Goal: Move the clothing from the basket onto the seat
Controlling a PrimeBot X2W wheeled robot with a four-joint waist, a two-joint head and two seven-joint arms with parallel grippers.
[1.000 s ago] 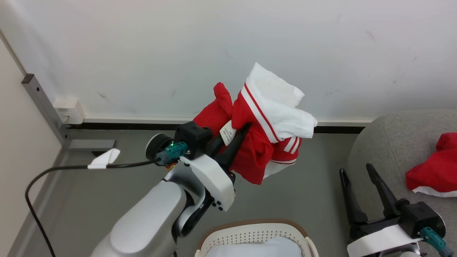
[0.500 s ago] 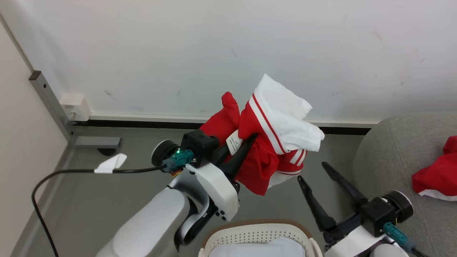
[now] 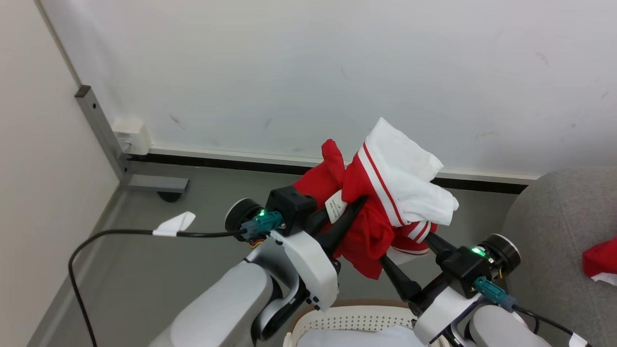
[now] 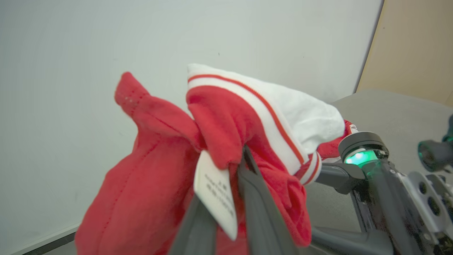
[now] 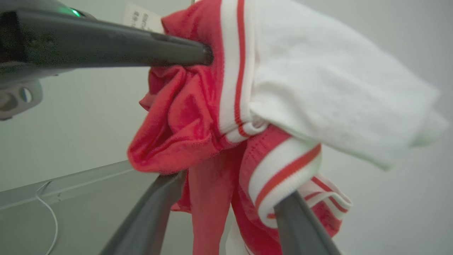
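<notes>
Bright, even, diffuse light; only faint soft shadows on the floor [image 3: 144,270]. Close to the wrist cameras the clothing [image 5: 198,106] turns soft and blurred.

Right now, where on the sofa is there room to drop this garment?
Free: the sofa between its rounded corner and the red garment lying on it. Crowded: around the held garment, with left gripper and right gripper both at it.
</notes>
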